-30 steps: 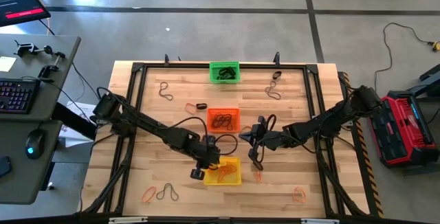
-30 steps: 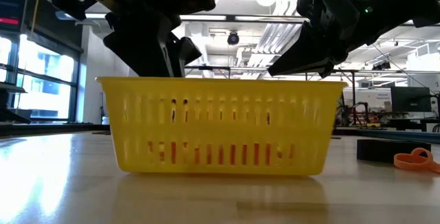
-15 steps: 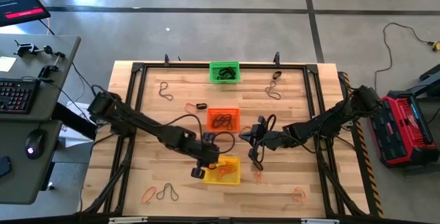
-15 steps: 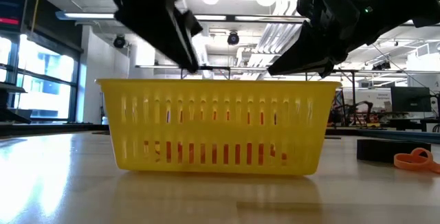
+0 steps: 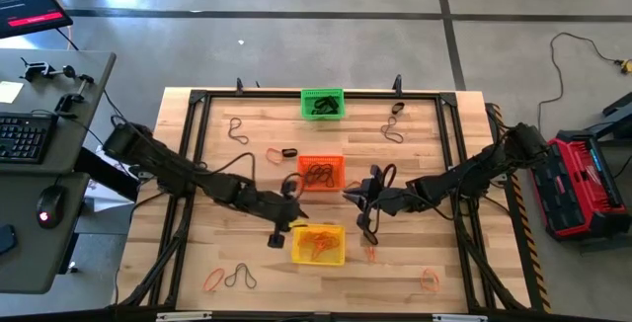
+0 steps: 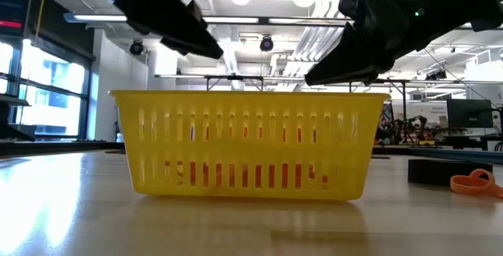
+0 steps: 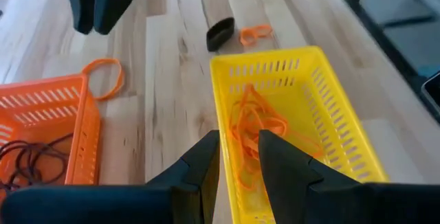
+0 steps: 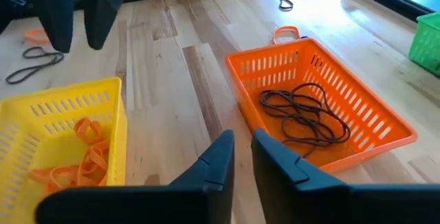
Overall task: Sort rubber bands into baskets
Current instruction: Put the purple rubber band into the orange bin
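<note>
- Three baskets are sitting down the middle of my table: the green basket [image 5: 322, 103] at the far edge, the orange basket [image 5: 320, 172] in the centre and the yellow basket [image 5: 318, 244] nearest the front.
- I am holding my left gripper [image 5: 293, 209] above the bare wood just beside the yellow basket's left far corner; its fingers [image 7: 199, 169] are standing part open, gripping nothing.
- I am hovering my right gripper [image 5: 353, 195] just off the orange basket's right side, its fingers [image 8: 218, 157] a narrow slit apart and empty.
- Orange rubber bands [image 7: 256, 126] are lying tangled inside the yellow basket.
- Dark rubber bands [image 8: 302, 117] are lying coiled in the orange basket.
- Loose bands are lying scattered about the table: an orange loop [image 5: 212, 281] and a dark loop [image 5: 241, 278] near the front left, and a short thick black band [image 5: 289, 152] left of the orange basket.
</note>
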`<action>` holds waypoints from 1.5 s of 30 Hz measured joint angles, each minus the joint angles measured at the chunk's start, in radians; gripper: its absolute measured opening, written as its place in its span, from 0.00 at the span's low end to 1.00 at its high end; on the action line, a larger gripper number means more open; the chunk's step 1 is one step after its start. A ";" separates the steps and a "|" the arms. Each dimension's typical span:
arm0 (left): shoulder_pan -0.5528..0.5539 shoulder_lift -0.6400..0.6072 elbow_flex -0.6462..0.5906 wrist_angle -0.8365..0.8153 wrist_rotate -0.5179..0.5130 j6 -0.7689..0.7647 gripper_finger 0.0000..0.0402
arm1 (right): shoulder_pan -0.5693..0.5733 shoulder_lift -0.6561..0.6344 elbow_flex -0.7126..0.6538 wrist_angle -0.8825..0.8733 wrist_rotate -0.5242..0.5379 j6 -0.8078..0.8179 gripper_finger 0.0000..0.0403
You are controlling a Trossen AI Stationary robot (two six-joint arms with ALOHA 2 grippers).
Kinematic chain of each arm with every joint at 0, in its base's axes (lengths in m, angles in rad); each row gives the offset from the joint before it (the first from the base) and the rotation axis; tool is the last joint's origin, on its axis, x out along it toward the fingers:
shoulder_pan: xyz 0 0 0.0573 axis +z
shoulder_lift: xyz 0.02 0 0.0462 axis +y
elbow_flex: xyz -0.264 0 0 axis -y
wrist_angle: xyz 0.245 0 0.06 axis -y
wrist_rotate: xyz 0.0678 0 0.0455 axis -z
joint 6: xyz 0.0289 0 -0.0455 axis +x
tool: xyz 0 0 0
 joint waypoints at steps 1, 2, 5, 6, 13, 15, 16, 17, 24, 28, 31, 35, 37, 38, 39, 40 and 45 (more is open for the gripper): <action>0.000 -0.015 -0.030 0.033 0.000 -0.005 0.24 | -0.008 0.000 0.000 0.000 0.007 0.005 0.14; 0.000 -0.030 -0.057 0.063 0.000 -0.010 0.24 | -0.016 0.000 0.000 -0.001 0.022 0.010 0.15; 0.000 -0.083 -0.129 0.120 -0.029 -0.019 0.24 | -0.053 -0.006 0.000 -0.037 0.064 0.074 0.21; 0.000 -0.099 -0.150 0.132 -0.048 -0.022 0.24 | -0.074 -0.013 0.000 -0.064 0.069 0.103 0.22; 0.022 -0.195 -0.259 0.146 -0.106 -0.045 0.23 | -0.262 -0.086 0.000 -0.355 0.074 0.232 0.29; 0.036 -0.207 -0.284 0.153 -0.109 -0.045 0.23 | -0.328 -0.090 0.000 -0.435 0.074 0.249 0.31; 0.045 -0.210 -0.298 0.167 -0.110 -0.045 0.23 | -0.361 -0.090 0.000 -0.468 0.070 0.252 0.31; 0.055 -0.210 -0.316 0.182 -0.113 -0.045 0.23 | -0.392 -0.090 0.000 -0.497 0.060 0.252 0.32; 0.120 -0.210 -0.488 0.433 -0.115 -0.053 0.23 | -0.580 -0.089 0.000 -0.569 0.031 0.244 0.38; 0.152 -0.210 -0.542 0.507 -0.115 -0.061 0.23 | -0.666 -0.089 0.000 -0.590 0.014 0.243 0.41; 0.175 -0.210 -0.559 0.531 -0.116 -0.031 0.23 | -0.720 -0.089 0.000 -0.592 -0.021 0.242 0.42; 0.218 -0.210 -0.597 0.583 -0.137 0.026 0.23 | -0.768 -0.089 0.000 -0.592 -0.025 0.240 0.42; 0.240 -0.210 -0.620 0.631 -0.119 0.042 0.23 | -0.785 -0.089 0.000 -0.591 -0.042 0.240 0.42; 0.250 -0.210 -0.631 0.654 -0.100 0.043 0.23 | -0.793 -0.089 0.000 -0.591 -0.050 0.241 0.42; 0.258 -0.210 -0.645 0.676 -0.081 0.043 0.23 | -0.799 -0.088 0.000 -0.591 -0.057 0.241 0.42; 0.265 -0.210 -0.660 0.699 -0.065 0.044 0.23 | -0.803 -0.084 0.000 -0.588 -0.061 0.240 0.42; 0.284 -0.210 -0.701 0.745 -0.045 0.051 0.23 | -0.821 -0.031 0.000 -0.582 -0.078 0.240 0.42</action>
